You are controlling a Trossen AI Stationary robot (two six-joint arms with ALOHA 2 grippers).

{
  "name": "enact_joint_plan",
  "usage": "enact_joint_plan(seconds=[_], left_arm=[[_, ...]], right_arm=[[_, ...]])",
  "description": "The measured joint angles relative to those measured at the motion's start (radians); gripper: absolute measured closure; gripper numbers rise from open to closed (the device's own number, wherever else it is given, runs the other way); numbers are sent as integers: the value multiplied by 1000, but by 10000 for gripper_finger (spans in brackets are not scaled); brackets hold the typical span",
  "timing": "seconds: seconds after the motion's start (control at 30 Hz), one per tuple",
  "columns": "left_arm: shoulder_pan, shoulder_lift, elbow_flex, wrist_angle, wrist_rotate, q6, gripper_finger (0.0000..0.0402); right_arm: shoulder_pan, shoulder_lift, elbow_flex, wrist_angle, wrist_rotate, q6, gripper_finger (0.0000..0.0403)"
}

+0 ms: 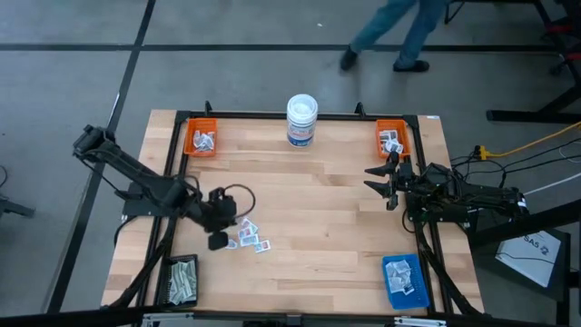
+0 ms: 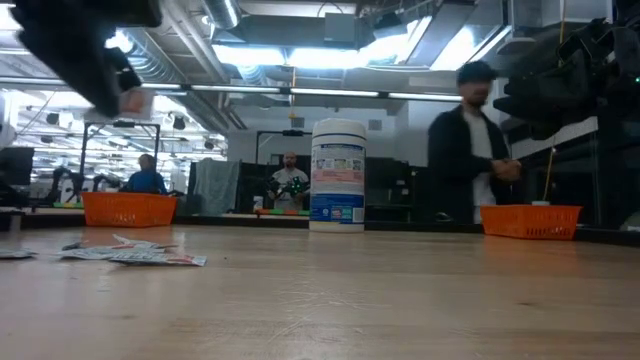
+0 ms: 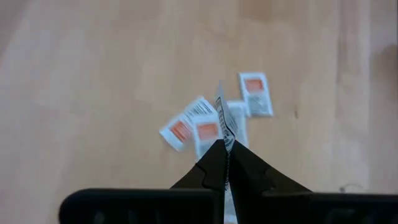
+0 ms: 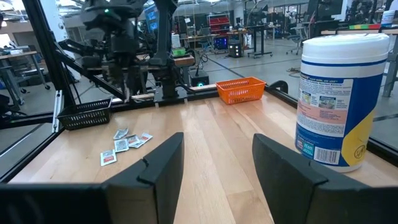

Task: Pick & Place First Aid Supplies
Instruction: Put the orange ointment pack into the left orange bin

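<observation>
From above, the left gripper (image 1: pixel 219 238) hangs over the tabletop (image 1: pixel 318 209) just beside a small scatter of loose packets (image 1: pixel 250 236), which lies well away from the white tub (image 1: pixel 301 120) at the far edge. Orange trays (image 1: pixel 201 138) flank that tub on either side, each with packets inside. A black basket (image 1: pixel 182 280) and a blue tray (image 1: pixel 404 280) sit at the near corners. The right gripper (image 1: pixel 385 179) waits near the orange tray on the tub's right.

At table height, the loose packets (image 2: pixel 130 252) lie flat, nearer than the left-hand orange tray (image 2: pixel 128 208). The tub (image 2: pixel 337 172) stands upright in the middle. A person (image 2: pixel 472 150) stands behind the table.

The left wrist view shows the jaws clenched on one packet (image 3: pixel 223 121), held on edge above the loose packets (image 3: pixel 205 124).

From the right wrist, the jaws stand released, holding nothing, with the tub (image 4: pixel 339 99) close by and the loose packets (image 4: pixel 126 142) far across the tabletop.
</observation>
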Motion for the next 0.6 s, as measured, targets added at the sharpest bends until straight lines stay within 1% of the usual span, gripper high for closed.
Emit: enact_joint_plan(seconds=[0.33,0.53,0.6], left_arm=[[231,-19,0,1,-1,111,395],[397,-19,2,-4,-30,187,395],[457,-19,18,-31,-35,226,394]], right_arm=[[0,0,0,0,0,0,212],[0,0,0,0,0,0,212],[0,0,0,0,0,0,212]])
